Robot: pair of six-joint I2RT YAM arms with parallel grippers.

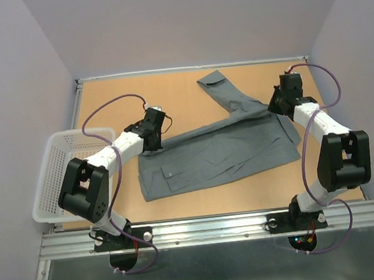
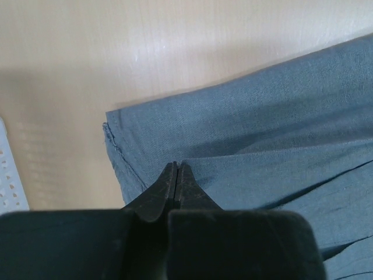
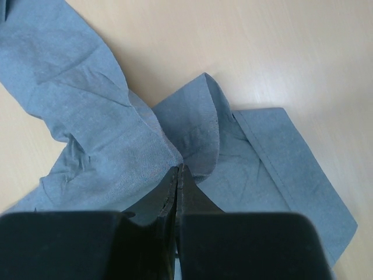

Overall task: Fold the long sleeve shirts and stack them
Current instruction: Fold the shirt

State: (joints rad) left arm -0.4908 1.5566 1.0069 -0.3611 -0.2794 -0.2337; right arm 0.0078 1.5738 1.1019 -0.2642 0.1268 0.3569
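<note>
The grey long sleeve shirt (image 1: 221, 153) lies spread across the middle of the table, one sleeve (image 1: 225, 93) reaching toward the back. My left gripper (image 1: 149, 141) is at the shirt's left end, shut, with a raised fold of the cloth (image 2: 262, 116) starting at its tips (image 2: 176, 166), just in from the hem corner (image 2: 111, 131). At the shirt's right end, near the base of the sleeve, my right gripper (image 1: 275, 108) is also shut. There the cloth (image 3: 99, 134) puckers up into its tips (image 3: 180, 168).
A white mesh basket (image 1: 61, 172) stands at the table's left edge, close to the left arm; its rim (image 2: 9, 175) shows in the left wrist view. Bare wooden tabletop (image 1: 123, 93) surrounds the shirt, with walls on three sides.
</note>
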